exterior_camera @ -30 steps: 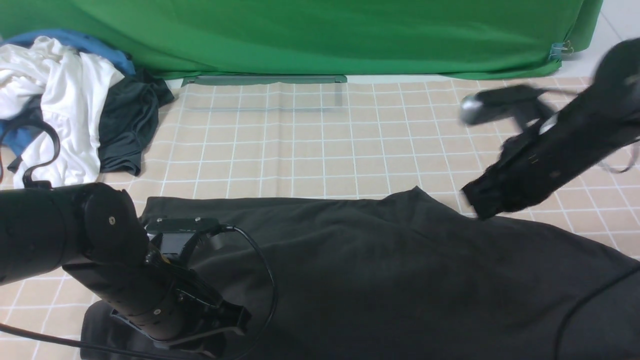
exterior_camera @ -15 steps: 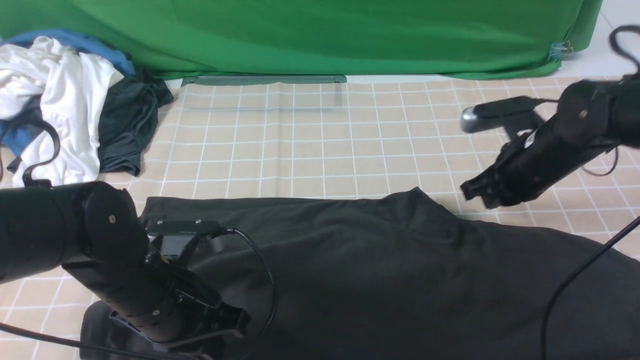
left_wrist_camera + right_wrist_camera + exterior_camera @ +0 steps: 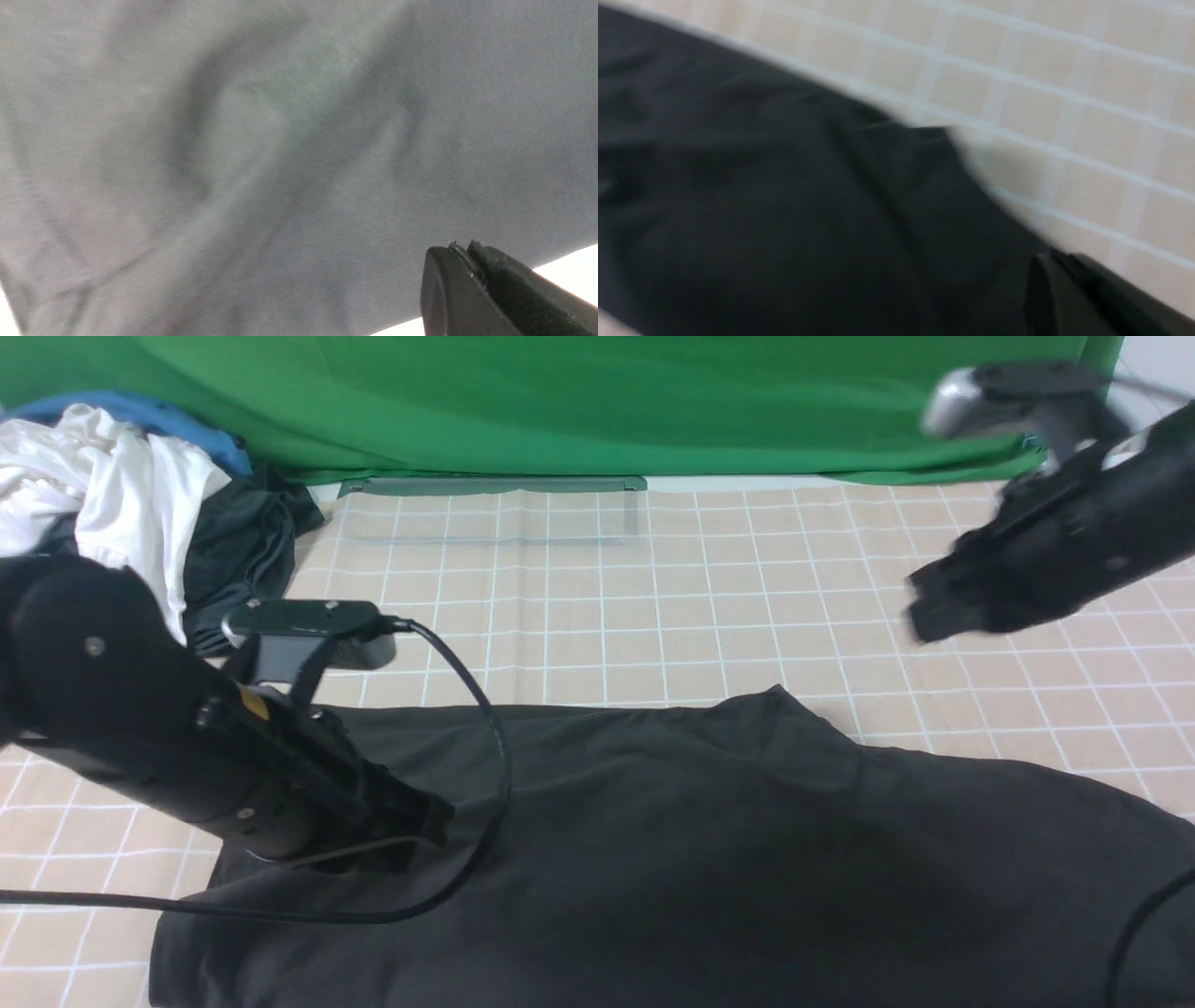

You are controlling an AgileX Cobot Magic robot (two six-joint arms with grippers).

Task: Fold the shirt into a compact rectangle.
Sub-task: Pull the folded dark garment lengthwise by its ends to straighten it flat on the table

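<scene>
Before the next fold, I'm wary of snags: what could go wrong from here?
1. The cable on the left arm loops low over the shirt and might drag it.
2. The left gripper and right gripper are shut with no cloth visibly held; lowering them like that could bunch the fabric.
3. The clothes pile lies near the left arm and could catch.
</scene>
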